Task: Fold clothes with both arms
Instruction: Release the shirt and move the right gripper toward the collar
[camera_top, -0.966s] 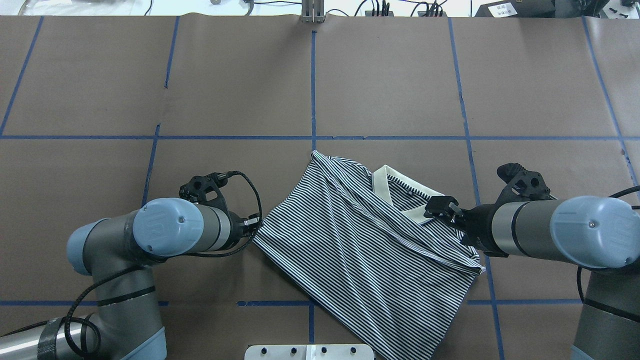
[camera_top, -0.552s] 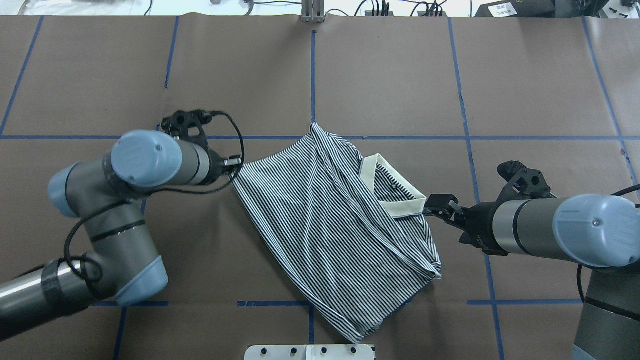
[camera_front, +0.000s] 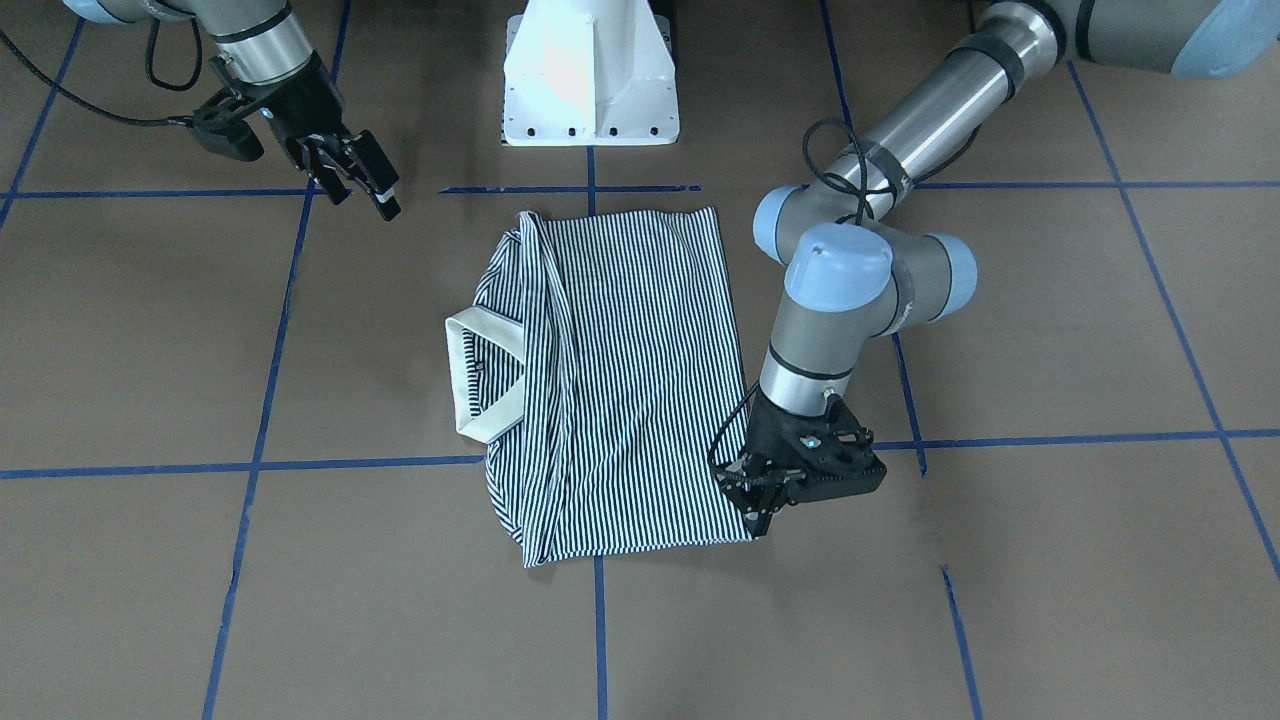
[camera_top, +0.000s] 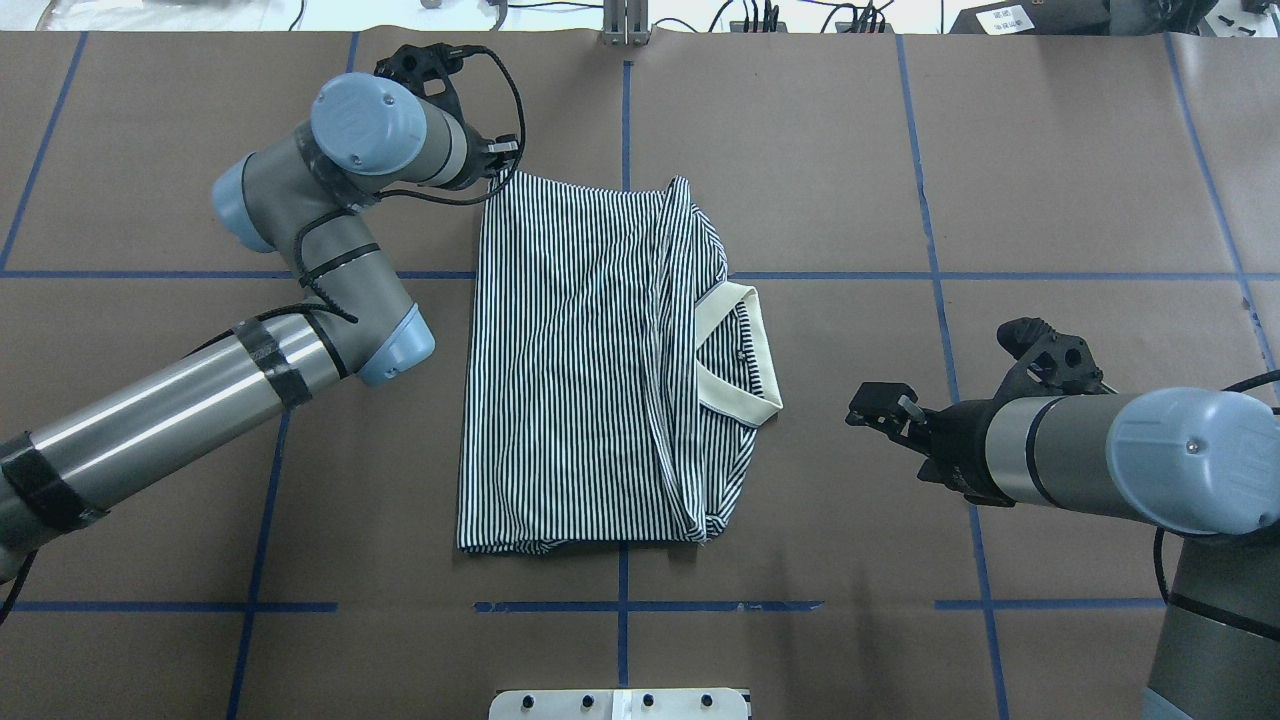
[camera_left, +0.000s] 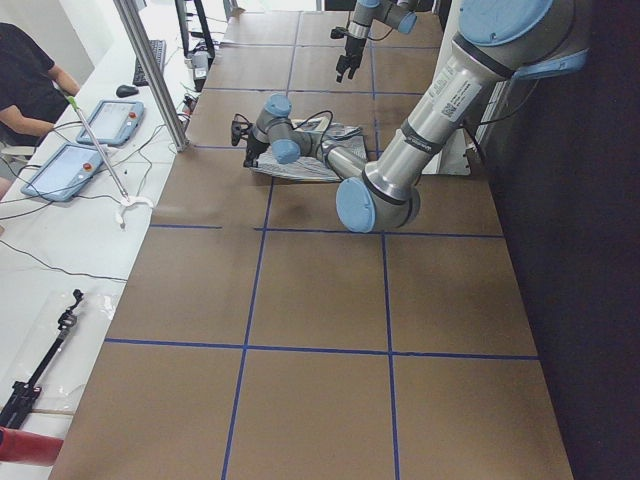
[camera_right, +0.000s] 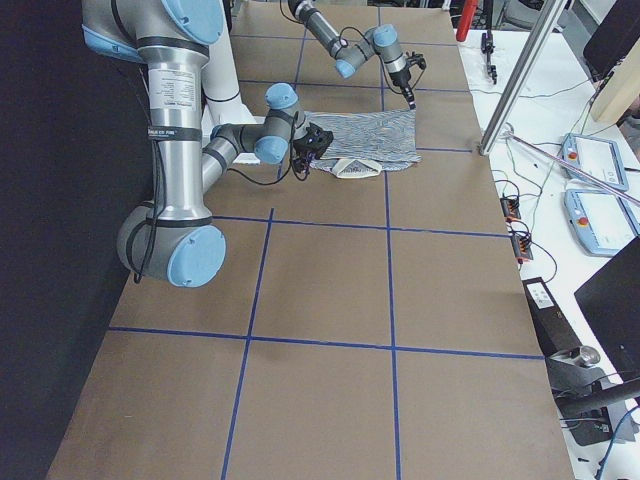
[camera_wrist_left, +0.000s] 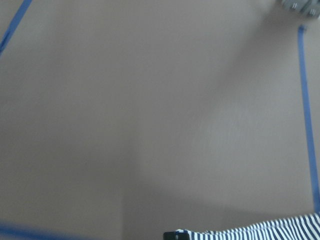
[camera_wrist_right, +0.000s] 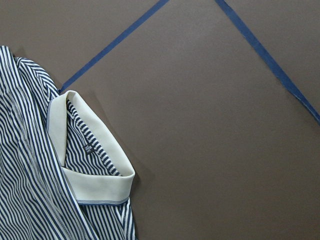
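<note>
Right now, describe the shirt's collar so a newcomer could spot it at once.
On the brown table with blue tape lines, find the striped polo shirt lying folded at the centre. On its edge facing the right hand sits the collar: a plain cream band, the only unstriped part.

Two cameras look down on the surface from opposite edges, two from its ends. Both close wrist views share the shirt.
</note>
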